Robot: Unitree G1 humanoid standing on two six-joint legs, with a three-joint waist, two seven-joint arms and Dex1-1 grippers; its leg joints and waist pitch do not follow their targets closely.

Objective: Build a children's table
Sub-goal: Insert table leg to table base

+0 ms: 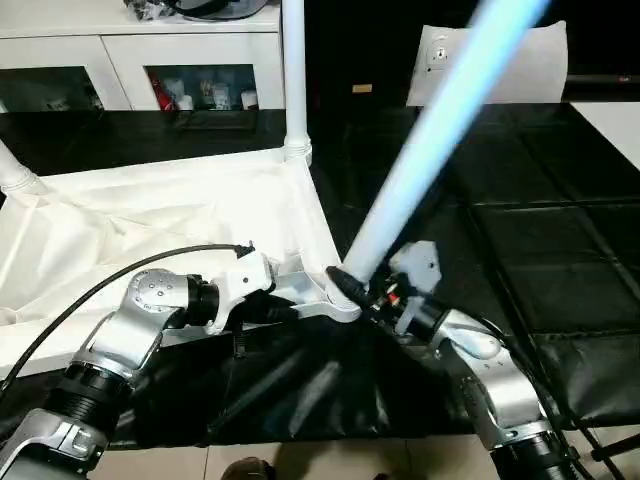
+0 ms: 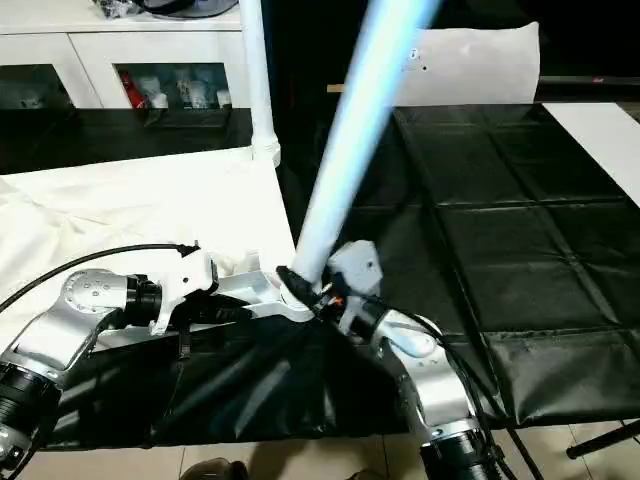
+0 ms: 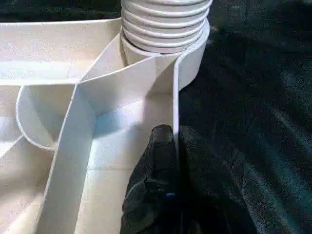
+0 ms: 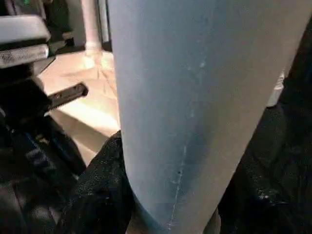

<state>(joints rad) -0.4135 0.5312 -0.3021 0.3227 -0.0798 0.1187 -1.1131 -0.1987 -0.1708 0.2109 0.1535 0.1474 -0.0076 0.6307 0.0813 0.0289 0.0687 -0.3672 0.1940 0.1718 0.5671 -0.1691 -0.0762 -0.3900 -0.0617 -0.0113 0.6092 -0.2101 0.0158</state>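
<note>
Two legs stand up from the far corners of the tabletop (image 1: 180,210), which lies upside down on a black mat (image 1: 540,260). One leg (image 1: 294,75) is at the far right corner, and another leg (image 1: 14,175) is at the far left edge of the picture. A third leg (image 1: 430,130) leans up and to the right from the near right corner. The right gripper (image 1: 352,285) holds this third leg near its bottom end, with black fingers on both sides of it. In the left wrist view, the ridged end of that leg sits in the round corner socket (image 3: 192,63). The left gripper (image 3: 170,161) is pinched tight on the thin side wall of the tabletop, just beside that socket.

The black mat has square creases and covers most of the work table. Pale tiles (image 1: 320,458) show at its near edge. Behind the tabletop is a white cabinet (image 1: 130,60) with glass doors. A white board (image 1: 500,65) leans in the dark at the back right.
</note>
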